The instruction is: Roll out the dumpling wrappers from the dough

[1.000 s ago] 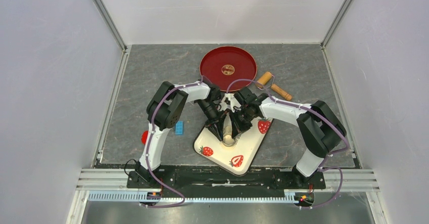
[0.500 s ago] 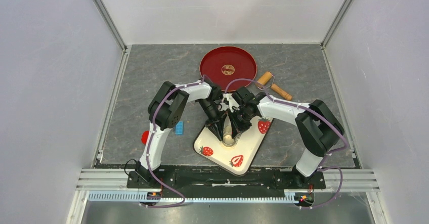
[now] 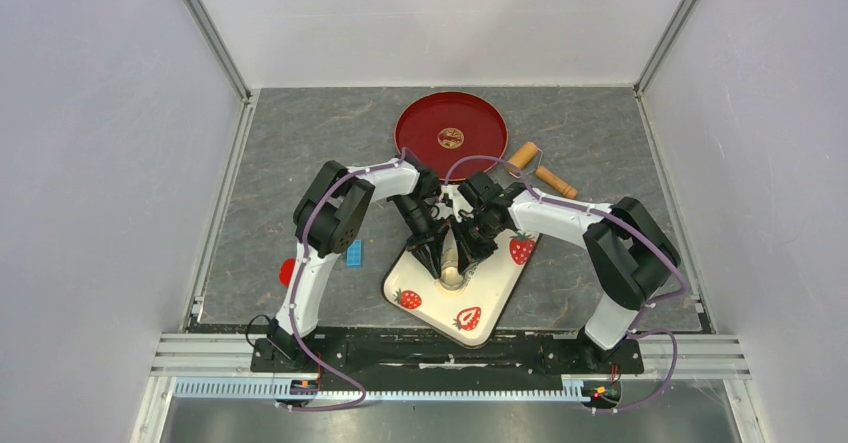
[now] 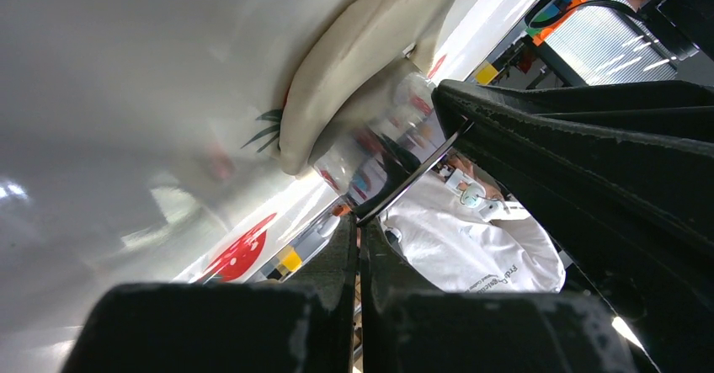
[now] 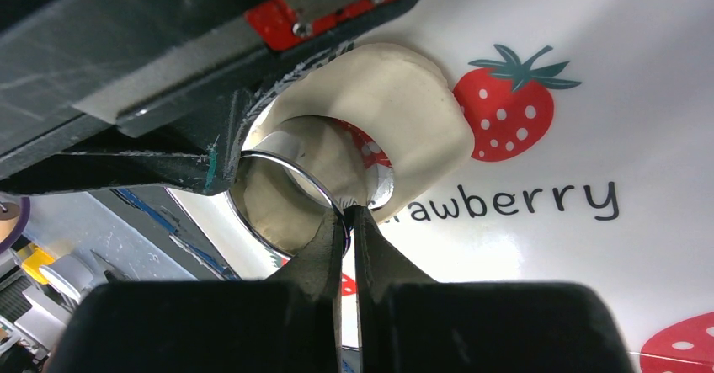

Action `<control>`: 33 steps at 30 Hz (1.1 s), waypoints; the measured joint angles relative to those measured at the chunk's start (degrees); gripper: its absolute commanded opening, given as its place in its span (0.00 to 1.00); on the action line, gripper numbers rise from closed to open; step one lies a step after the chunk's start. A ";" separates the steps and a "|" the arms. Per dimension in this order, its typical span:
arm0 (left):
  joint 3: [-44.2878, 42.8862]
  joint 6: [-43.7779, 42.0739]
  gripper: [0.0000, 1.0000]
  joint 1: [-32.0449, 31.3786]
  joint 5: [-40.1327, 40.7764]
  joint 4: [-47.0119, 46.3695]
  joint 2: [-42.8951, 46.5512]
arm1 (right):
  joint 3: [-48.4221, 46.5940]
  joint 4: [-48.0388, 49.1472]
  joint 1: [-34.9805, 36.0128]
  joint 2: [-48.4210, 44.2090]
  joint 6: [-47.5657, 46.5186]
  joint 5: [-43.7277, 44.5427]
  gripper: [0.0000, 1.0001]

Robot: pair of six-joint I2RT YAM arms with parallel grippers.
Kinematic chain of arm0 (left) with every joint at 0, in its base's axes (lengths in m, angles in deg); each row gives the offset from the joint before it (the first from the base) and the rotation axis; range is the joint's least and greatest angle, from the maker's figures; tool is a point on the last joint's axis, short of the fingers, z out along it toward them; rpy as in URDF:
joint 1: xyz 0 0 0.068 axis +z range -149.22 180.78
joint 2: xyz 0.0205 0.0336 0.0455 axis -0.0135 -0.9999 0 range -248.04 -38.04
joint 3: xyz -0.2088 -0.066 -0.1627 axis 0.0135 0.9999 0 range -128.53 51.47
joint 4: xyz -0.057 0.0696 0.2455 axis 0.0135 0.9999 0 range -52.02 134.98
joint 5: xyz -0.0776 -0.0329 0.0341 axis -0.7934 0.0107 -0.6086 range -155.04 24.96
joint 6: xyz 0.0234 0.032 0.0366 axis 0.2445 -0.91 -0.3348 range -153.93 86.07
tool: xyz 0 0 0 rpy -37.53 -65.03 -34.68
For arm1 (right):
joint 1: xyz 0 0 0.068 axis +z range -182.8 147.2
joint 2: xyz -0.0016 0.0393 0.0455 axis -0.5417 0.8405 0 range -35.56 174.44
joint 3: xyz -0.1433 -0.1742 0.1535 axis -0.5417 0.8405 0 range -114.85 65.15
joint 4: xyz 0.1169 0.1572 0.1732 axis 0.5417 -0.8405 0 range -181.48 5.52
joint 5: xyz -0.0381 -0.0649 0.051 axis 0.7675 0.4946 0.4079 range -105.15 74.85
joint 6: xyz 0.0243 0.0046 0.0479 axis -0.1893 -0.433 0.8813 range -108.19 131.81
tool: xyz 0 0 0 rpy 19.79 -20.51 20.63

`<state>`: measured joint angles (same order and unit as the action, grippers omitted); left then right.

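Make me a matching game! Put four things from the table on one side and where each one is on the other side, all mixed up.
Things:
1. red plate
2. wooden roller
3. dough
4. blue block

Places:
A. on the strawberry tray
B. on the table, just left of the tray
C. far middle of the table
D. lying to the right of the plate

Pairs: 1-C, 2-D, 3-A, 4-B

White arms, black joints, purple cables, black base plate
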<state>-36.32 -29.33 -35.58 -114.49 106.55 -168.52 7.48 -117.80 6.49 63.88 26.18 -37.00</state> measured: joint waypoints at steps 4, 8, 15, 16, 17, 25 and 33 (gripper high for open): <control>0.00 -0.26 0.02 0.00 -0.15 0.04 -0.04 | -1.14 -0.87 0.00 0.02 -0.07 -0.09 0.02; 0.00 -1.31 0.04 0.09 -0.74 0.13 0.15 | -2.99 -2.89 0.09 0.72 -0.42 0.11 0.08; 0.02 -1.36 0.10 0.24 -0.90 -0.48 0.72 | -7.30 -7.91 0.46 2.47 -1.42 2.25 0.12; 0.00 -1.29 0.10 0.24 -0.90 -0.57 0.76 | -8.26 -8.85 0.46 2.80 -1.66 2.62 0.12; -0.02 -1.22 0.11 0.26 -0.83 -0.61 0.79 | -8.83 -9.51 0.42 2.93 -1.86 2.84 0.12; -1.66 -0.74 0.16 0.22 1.31 0.48 0.79 | -11.65 -12.31 -0.39 3.10 -2.47 3.54 0.21; -5.05 -0.79 0.30 0.02 7.21 2.84 1.42 | -11.78 -12.59 -1.70 3.13 -2.89 3.96 0.40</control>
<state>-41.37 -30.12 -35.56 -107.28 109.40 -167.10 -4.30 -130.39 4.78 67.01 23.29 -33.04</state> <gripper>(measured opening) 0.254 0.376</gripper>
